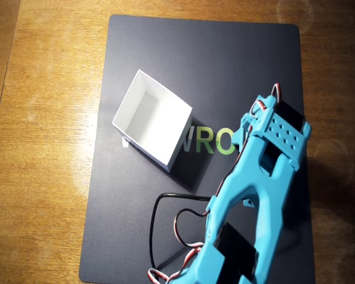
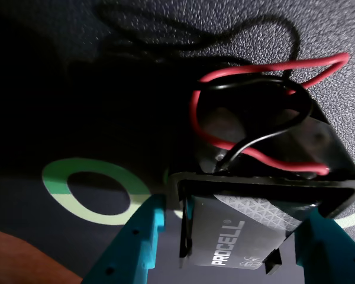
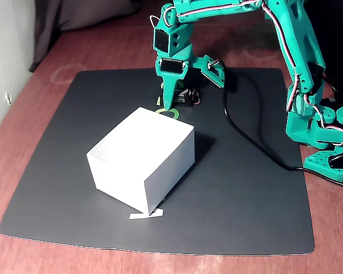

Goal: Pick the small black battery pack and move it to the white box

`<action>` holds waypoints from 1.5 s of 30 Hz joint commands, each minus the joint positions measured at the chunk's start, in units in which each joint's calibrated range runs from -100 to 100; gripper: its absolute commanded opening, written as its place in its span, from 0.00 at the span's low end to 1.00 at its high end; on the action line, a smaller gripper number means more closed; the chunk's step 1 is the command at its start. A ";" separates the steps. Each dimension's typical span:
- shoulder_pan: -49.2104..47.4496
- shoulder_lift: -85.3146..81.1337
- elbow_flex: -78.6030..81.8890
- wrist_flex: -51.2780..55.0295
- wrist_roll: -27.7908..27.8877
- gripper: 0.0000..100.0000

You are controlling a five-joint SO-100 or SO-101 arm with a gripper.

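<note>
The small black battery pack [image 2: 242,236] lies on the black mat, its white "PROCELL" lettering facing the wrist camera, with red and black wires looped behind it. My gripper [image 2: 235,218] is open and straddles the pack, one blue finger [image 2: 139,242] on its left and the other at its right, neither clearly pressing it. In the fixed view the gripper [image 3: 194,95] points down over the pack [image 3: 187,96], just behind the white box [image 3: 166,165]. In the overhead view the open white box [image 1: 133,100] stands left of the arm, and the pack is hidden under the arm.
A black mat [image 1: 225,59] with green-white lettering covers the wooden table [image 1: 41,118]. A black cable [image 3: 257,142] runs across the mat to the arm's base [image 3: 326,142] at the right. A small part of the mat's white lettering shows in front of the box.
</note>
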 commanded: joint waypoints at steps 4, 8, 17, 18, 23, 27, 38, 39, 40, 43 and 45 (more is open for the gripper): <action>1.18 1.87 2.49 -0.37 -0.83 0.23; 1.06 1.87 2.49 -0.37 -2.67 0.19; 1.41 1.87 2.40 -0.37 -2.29 0.16; 1.41 1.87 2.40 -0.37 -2.40 0.16; 1.53 1.87 2.40 -0.37 -2.62 0.13; 1.53 1.87 2.40 -0.37 -2.62 0.10; 2.82 1.52 2.22 -0.81 -2.62 0.09; 2.82 1.26 2.22 -0.72 -2.67 0.09; 2.82 1.09 2.22 -0.72 -2.67 0.08; 2.82 0.82 2.13 -0.46 -2.67 0.08; 2.82 0.82 2.13 -0.46 -2.67 0.08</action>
